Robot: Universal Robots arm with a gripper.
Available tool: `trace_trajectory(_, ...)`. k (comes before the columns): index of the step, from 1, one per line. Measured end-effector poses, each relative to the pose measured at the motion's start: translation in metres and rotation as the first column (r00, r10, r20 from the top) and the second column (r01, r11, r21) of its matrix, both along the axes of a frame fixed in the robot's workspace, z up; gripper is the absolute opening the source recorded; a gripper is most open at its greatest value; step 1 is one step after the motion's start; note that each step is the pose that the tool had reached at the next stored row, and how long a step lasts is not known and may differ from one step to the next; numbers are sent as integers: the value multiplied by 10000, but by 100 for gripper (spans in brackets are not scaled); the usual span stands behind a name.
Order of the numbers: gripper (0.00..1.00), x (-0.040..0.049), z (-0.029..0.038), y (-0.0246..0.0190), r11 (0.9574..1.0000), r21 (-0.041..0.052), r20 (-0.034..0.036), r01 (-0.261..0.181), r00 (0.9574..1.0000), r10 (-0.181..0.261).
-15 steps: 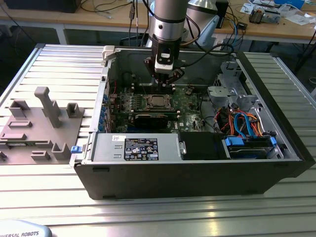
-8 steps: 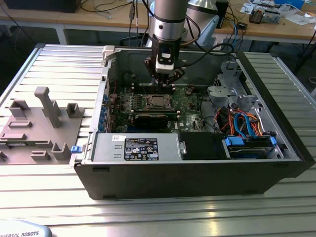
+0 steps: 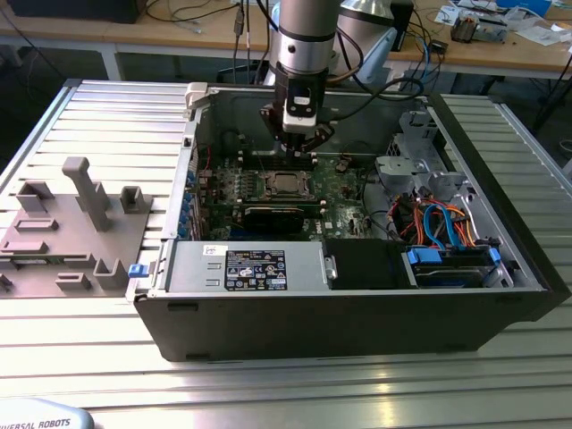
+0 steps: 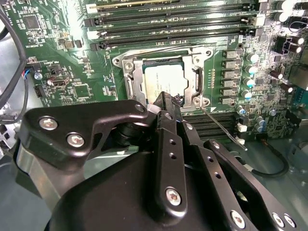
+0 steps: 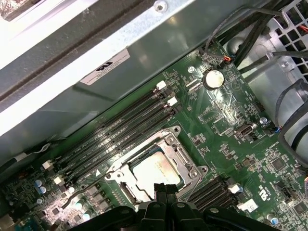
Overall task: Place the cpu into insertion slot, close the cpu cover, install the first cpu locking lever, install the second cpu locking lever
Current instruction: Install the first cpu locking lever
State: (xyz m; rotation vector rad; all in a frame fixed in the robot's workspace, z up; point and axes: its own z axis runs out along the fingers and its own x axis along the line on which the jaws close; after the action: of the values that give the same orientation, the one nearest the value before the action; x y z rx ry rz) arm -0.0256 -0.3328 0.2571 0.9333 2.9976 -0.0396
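On the ribbed table (image 3: 89, 357) stands the open black computer case (image 3: 357, 313), and my arm reaches down into it over the green motherboard (image 4: 72, 72). The gripper (image 4: 169, 98) hangs above the insertion slot (image 4: 124, 61). Its fingertips are pressed together and I see nothing between them.

The cpu cover (image 4: 196, 79) seems to lie flat on the slot, and the cpu (image 4: 163, 79) shows through its window, so I judge the chip is seated. A thin wire lever (image 4: 224, 129) sticks out free from one corner of the slot.

I judge the cpu to be light, stiff and smooth on top, and delicate underneath, so I would hold it only by its edges. The lever looks springy and slippery, so I would take it at its free end.
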Motion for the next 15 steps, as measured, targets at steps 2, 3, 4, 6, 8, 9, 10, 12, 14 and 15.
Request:
trace_trajectory(2,11,0,0,0,10000,0,0,-80,10000,80)
trace_trajectory(3,11,0,0,0,9999,-1,0,-115,9999,115)
trace_trajectory(4,11,0,0,0,9999,-1,0,-136,9999,136)
trace_trajectory(6,11,0,0,0,9998,0,0,-185,9998,185)
trace_trajectory(8,11,0,0,0,9997,-1,0,-242,9997,242)
trace_trajectory(9,11,0,0,0,9996,-1,0,-283,9996,283)
trace_trajectory(10,11,0,0,0,9995,-1,0,-310,9995,310)
trace_trajectory(12,11,0,0,0,9993,0,0,-361,9993,361)
trace_trajectory(14,11,0,0,0,9991,0,0,-432,9991,432)
trace_trajectory(15,11,0,0,0,9990,-1,0,-453,9990,453)
